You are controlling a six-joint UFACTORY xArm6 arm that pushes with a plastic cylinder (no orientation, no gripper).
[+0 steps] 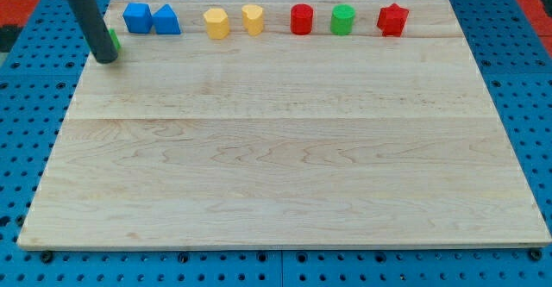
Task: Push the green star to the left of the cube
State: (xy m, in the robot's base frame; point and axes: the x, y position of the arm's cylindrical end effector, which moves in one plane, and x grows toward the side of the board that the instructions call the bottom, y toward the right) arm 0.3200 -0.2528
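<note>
No jaws on this rig, so nothing to report as spread or pinched: only a dark rod, with my tip (106, 59) resting on the tabletop (276, 175) at the view's top left corner. Touching it, poking out from behind on the view's right, a sliver of green (115, 40), probably the green star, though mostly hidden by the rod. Just beside that, toward the view's right, the blue cube (136, 17), then a blue wedge-like block (166, 19). Star already left of the cube, near the board's edge. Likely light, rigid and quick to slide on smooth wood; apt to spin if nudged on a point, so best pressed squarely at mid-body.
</note>
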